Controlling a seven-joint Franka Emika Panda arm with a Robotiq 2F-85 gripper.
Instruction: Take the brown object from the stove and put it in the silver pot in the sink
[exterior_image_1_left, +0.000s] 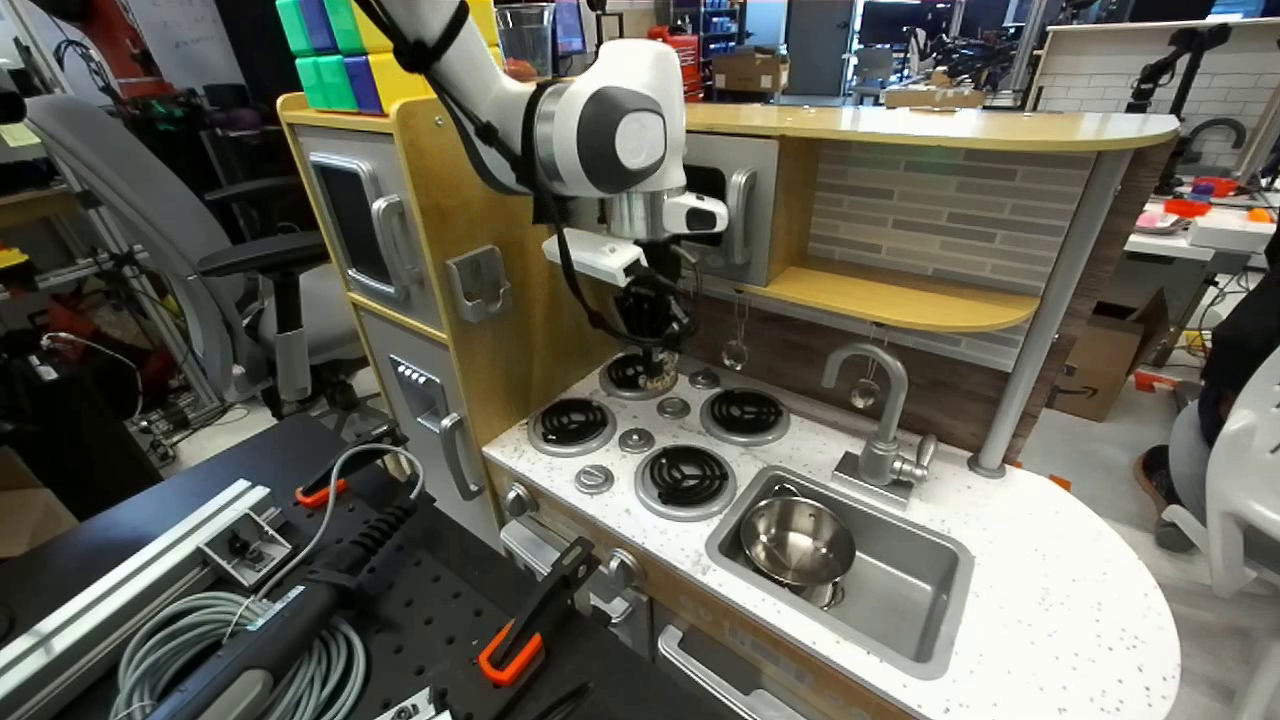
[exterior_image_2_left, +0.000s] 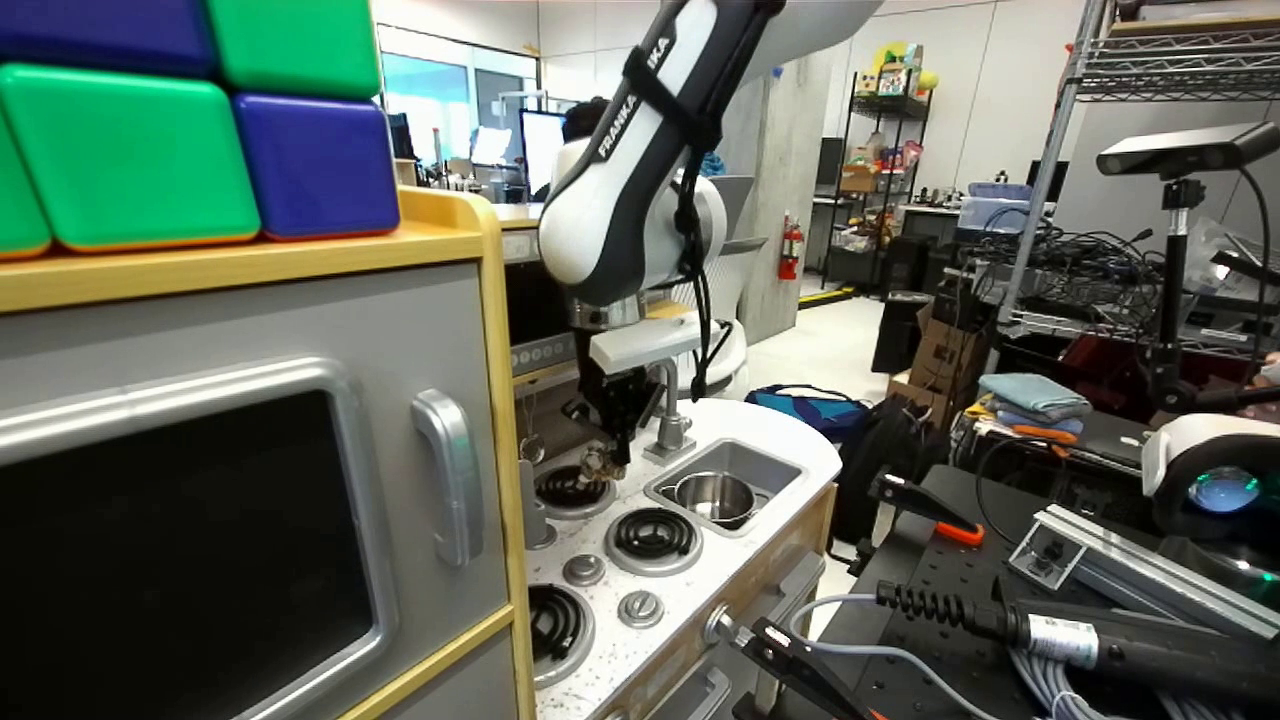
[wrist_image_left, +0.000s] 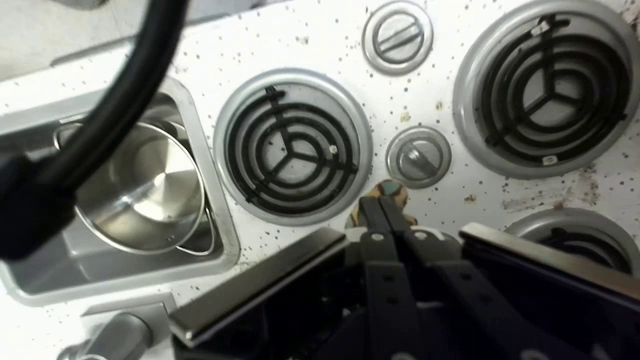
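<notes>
Brown, mottled object (exterior_image_2_left: 598, 465), clamped in the claw (wrist_image_left: 378, 202), whose jaws stand nearly together upon it; it appears to hang above the stove (exterior_image_1_left: 687, 478). We judge the carrying step in hand: next we must bring it across, centre it over the silver pot (exterior_image_1_left: 798, 540) in the sink (exterior_image_1_left: 905, 590), and release.

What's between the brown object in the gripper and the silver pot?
In the wrist view, part of a stove burner, speckled countertop and the sink rim lie between the brown object and the silver pot.

Lab: robot arm (exterior_image_1_left: 610, 125), toy kitchen (exterior_image_1_left: 1060, 590), apparently heaped cables (exterior_image_2_left: 1085, 265).
</notes>
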